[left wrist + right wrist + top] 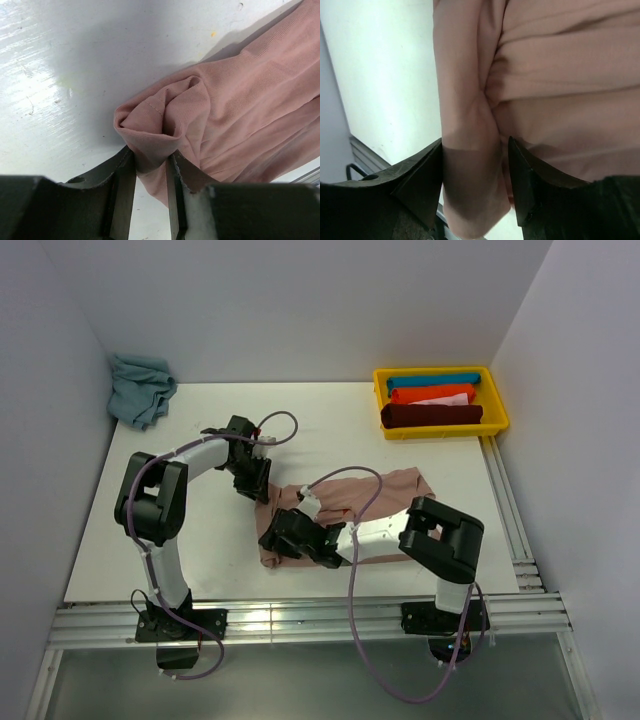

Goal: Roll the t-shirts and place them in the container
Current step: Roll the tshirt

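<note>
A dusty pink t-shirt [395, 488] lies bunched across the middle of the table. My left gripper [263, 490] is at its far left corner. In the left wrist view, my left gripper [150, 161] is shut on a pinched fold of the pink t-shirt [240, 100]. My right gripper [276, 543] is at the shirt's near left end. In the right wrist view my right gripper [475, 150] stands open, its fingers wide on either side of a thick rolled edge of the pink t-shirt [560, 75].
A yellow bin [497, 405] at the back right holds rolled blue, orange, white and dark red shirts. A crumpled blue-grey cloth [140, 388] lies in the back left corner. Metal rails [300, 620] run along the near edge and the right side.
</note>
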`<state>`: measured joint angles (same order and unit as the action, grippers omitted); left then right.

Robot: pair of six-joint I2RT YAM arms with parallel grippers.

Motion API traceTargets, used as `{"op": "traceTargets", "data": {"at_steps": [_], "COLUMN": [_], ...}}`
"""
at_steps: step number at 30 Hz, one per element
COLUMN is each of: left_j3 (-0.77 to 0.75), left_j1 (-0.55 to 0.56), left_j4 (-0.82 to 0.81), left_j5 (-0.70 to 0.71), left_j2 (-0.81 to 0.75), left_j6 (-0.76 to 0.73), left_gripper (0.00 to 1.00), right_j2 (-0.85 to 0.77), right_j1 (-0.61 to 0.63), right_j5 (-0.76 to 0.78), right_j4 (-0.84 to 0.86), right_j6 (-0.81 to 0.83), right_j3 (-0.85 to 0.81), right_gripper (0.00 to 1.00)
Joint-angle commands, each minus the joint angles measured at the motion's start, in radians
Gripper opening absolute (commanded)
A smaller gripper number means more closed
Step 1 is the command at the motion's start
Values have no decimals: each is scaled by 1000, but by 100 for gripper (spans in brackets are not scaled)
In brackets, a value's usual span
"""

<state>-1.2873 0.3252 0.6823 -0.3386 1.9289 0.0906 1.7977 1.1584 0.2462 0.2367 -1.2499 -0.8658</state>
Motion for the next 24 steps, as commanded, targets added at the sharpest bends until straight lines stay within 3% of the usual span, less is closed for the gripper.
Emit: {"op": "traceTargets", "data": {"at_steps": [1,6,10,13,15,19,22,24], "left_j3": [-29,-30,-32,-30,-29,-24,-23,-23], "left_j1": [2,5,9,12,15,18,23,26], "left_j4": [0,3,5,3,3,-3,-6,-4], "left_j5": [65,65,61,64,66,75,81,84], "left_j2": [18,19,22,21,18,10,10,10], "left_j6": [-14,-14,-14,-12,-11,-9,-8,-9], "left_gripper": [34,34,34,34,33,34,34,33], "right_j2": [-61,-72,-41,-21,-11,-9,-23,-32], "right_j1": [40,84,106,106,106,107,126,144], "right_j5": [65,90,71,45,38,42,97,140], "right_j4": [-92,-106,-91,-36,-10,-65,-241,-325], "right_j6": [17,-11,-25,-28,-37,-29,-8,1], "right_j3": [-48,-47,-42,-26,-18,-48,-116,-151], "right_gripper": [59,53,31,22,24,44,56,58]}}
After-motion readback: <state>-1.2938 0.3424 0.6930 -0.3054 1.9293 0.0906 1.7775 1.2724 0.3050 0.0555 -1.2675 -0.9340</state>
